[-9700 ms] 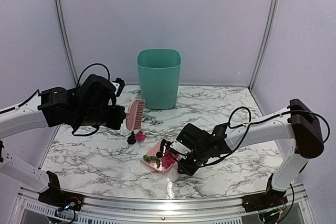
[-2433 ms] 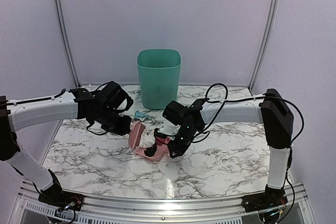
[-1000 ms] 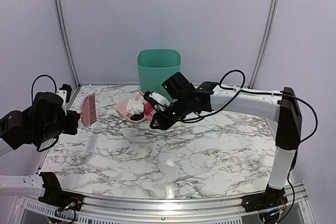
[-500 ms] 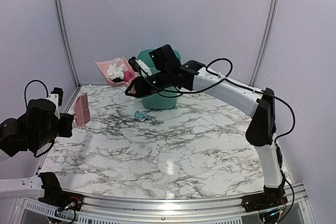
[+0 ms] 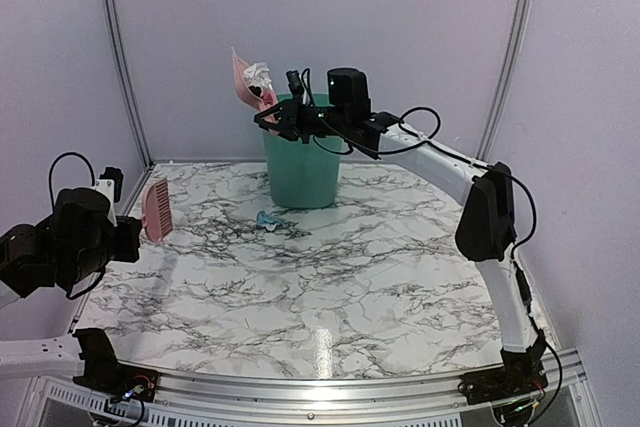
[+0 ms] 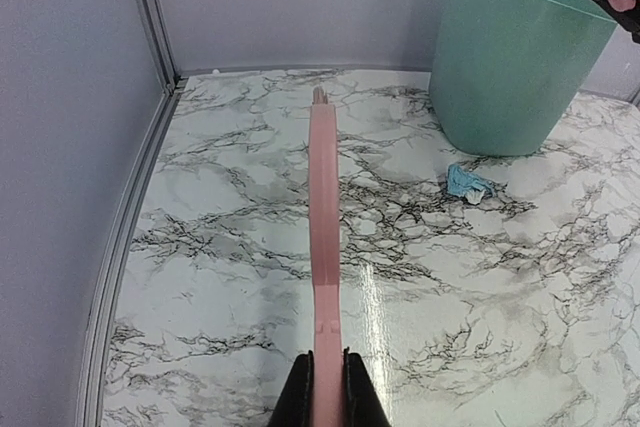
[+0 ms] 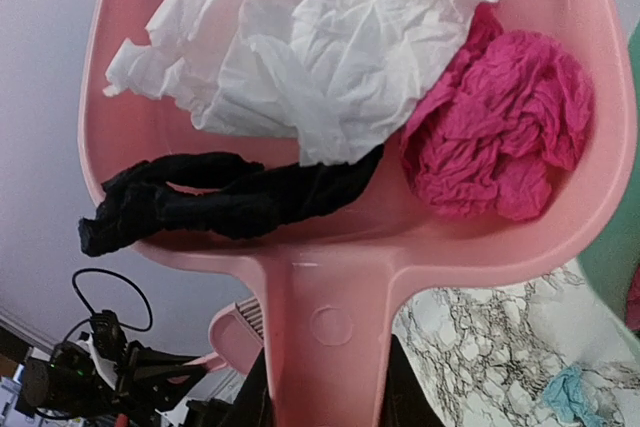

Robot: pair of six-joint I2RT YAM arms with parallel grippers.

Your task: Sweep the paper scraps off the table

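Note:
My right gripper (image 5: pixel 283 115) is shut on the handle of the pink dustpan (image 5: pixel 243 78) and holds it tilted above the rim of the green bin (image 5: pixel 302 152). In the right wrist view the dustpan (image 7: pixel 330 227) holds white (image 7: pixel 310 42), magenta-pink (image 7: pixel 500 137) and black (image 7: pixel 220 199) paper scraps. One light blue scrap (image 5: pixel 266 219) lies on the marble table (image 5: pixel 330 267) in front of the bin; it also shows in the left wrist view (image 6: pixel 468 182). My left gripper (image 6: pixel 325 387) is shut on the pink brush (image 6: pixel 323 207), held at the far left (image 5: pixel 155 209).
The bin (image 6: pixel 520 52) stands at the back centre against the white wall. A metal rail (image 5: pixel 310 387) runs along the table's front edge. Frame posts (image 6: pixel 150 17) stand at the back corners.
My right arm has lifted the loaded dustpan from the table up to the bin and tilted it over the rim. My left arm drew back to the left with the brush.

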